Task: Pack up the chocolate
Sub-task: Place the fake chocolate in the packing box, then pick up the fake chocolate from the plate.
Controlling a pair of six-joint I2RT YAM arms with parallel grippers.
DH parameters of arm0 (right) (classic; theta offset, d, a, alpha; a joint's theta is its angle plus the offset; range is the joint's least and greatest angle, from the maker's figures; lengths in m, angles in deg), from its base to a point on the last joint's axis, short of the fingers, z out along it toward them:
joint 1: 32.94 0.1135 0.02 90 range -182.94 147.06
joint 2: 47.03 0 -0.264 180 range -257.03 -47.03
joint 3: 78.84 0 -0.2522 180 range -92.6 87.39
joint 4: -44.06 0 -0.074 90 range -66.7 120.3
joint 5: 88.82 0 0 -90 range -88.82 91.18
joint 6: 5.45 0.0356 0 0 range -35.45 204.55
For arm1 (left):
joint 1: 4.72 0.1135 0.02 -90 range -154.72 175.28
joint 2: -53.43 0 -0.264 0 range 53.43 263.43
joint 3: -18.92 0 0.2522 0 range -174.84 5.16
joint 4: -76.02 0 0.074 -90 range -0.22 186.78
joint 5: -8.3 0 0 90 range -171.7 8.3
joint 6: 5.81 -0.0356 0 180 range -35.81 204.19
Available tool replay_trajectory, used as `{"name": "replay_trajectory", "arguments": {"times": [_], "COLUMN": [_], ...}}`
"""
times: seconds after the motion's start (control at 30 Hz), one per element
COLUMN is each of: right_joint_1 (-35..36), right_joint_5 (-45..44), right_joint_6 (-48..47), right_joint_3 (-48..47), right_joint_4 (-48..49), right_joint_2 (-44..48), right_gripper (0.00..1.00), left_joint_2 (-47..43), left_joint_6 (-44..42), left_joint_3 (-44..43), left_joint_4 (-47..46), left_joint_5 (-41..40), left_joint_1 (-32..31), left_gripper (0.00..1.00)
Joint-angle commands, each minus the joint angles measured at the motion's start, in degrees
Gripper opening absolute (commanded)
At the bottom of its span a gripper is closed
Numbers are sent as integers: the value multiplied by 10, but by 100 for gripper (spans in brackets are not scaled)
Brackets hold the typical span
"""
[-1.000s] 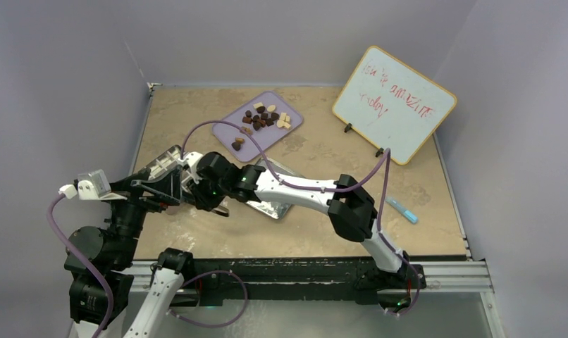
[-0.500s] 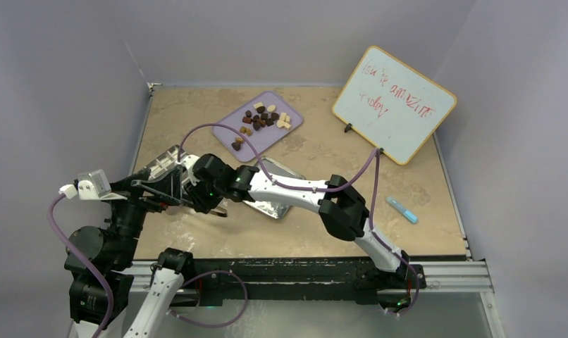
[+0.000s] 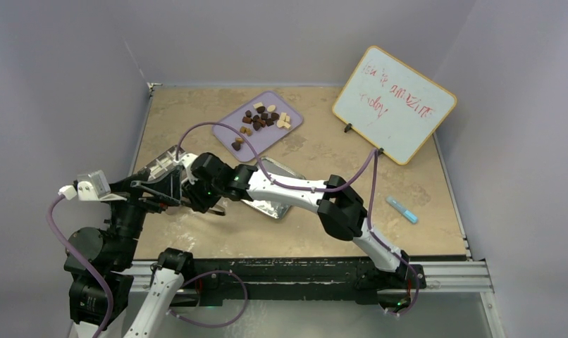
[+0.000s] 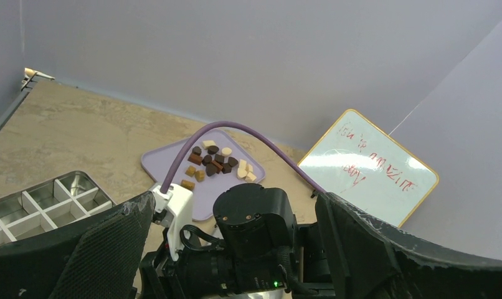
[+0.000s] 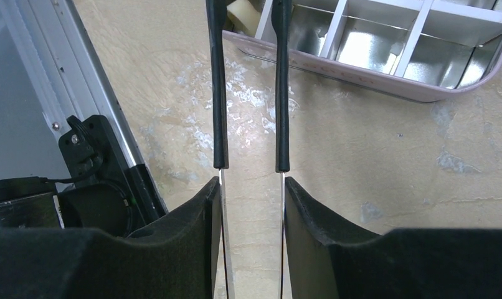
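Observation:
The chocolate (image 3: 263, 117), small dark, caramel and cream lumps, lies on the lilac tray (image 3: 289, 129) at the back; the left wrist view shows the chocolate (image 4: 215, 159) too. My right gripper (image 5: 251, 187) is shut on thin metal tweezers (image 5: 218, 93). Their black tips stand apart over the near corner of the divided silver box (image 5: 385, 37). One cream chocolate lump (image 5: 241, 10) sits in that corner cell between the tips. In the top view the right gripper (image 3: 189, 180) reaches left to the box (image 3: 163, 160). My left gripper (image 4: 233, 205) hangs wide open beside it, holding nothing.
A shiny silver lid (image 3: 275, 205) lies under the right forearm. A whiteboard (image 3: 394, 104) stands at the back right, with a blue marker (image 3: 402, 209) on the table in front of it. Grey walls close in the left, back and right sides.
The right arm's wrist has shifted a little left toward the divided box. The left arm has not moved.

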Motion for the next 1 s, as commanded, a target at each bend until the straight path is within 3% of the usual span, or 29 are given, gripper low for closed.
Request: {"name": "replay_trajectory", "arguments": {"times": [0.0,0.4,0.7,0.97], "right_joint_1": [2,-10,-110,-177], "right_joint_5": [1,-65,-134,-134], "right_joint_6": [6,-39,-53,-70], "right_joint_3": [-35,33,128,129], "right_joint_4": [1,-3,-24,-73], "right_joint_2": [15,127,193,170], "right_gripper": [40,38,38,38], "left_joint_2": [-5,3,8,41], "left_joint_6": [-6,-5,-3,-29], "left_joint_3": [-4,5,64,134], "left_joint_4": [-4,-9,-43,-74], "left_joint_5": [-2,10,25,28], "left_joint_1": [0,0,0,1], "left_gripper": [100,100,100,100]}}
